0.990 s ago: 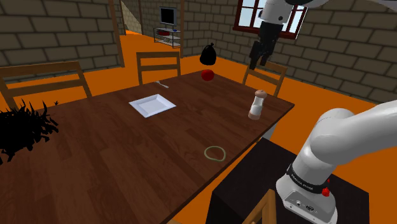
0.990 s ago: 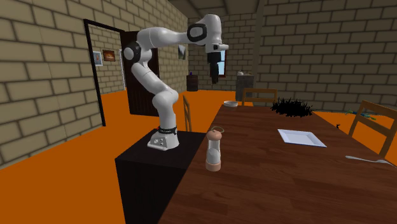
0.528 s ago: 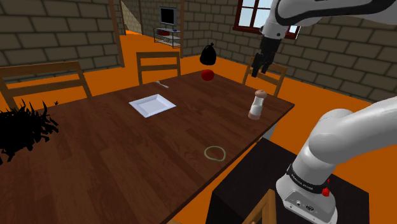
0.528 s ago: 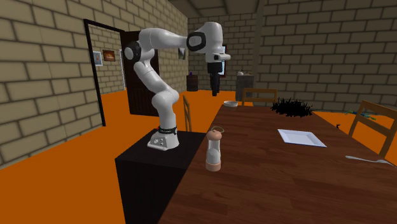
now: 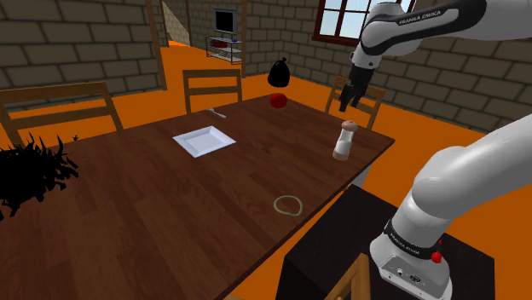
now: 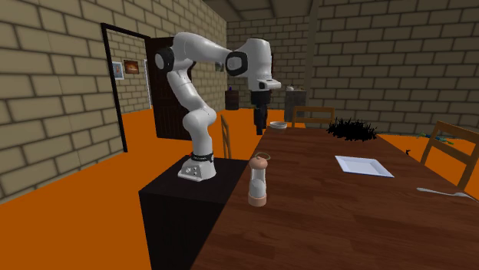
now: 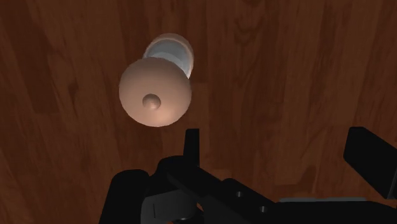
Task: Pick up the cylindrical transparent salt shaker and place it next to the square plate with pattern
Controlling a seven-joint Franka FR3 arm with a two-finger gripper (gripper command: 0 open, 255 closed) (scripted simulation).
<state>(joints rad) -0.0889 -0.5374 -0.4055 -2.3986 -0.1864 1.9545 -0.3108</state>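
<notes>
Pincer [image 5: 345,100] hangs high, my fingers [image 7: 190,145] apart, nothing held. Salt shaker [image 5: 344,141] stands upright below me, brown cap, near table [image 5: 170,217] edge beside my stand [image 5: 328,247]. White square plate [image 5: 205,140] well apart, toward table middle. Thin ring [image 5: 288,204] near same edge.

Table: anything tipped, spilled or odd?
Nothing tipped or spilled: the salt shaker stands upright near the edge of the table, and the square plate lies flat. One oddity: a jagged, pure black spiky mass on the table at the shoulder view's left, without shading.
</notes>
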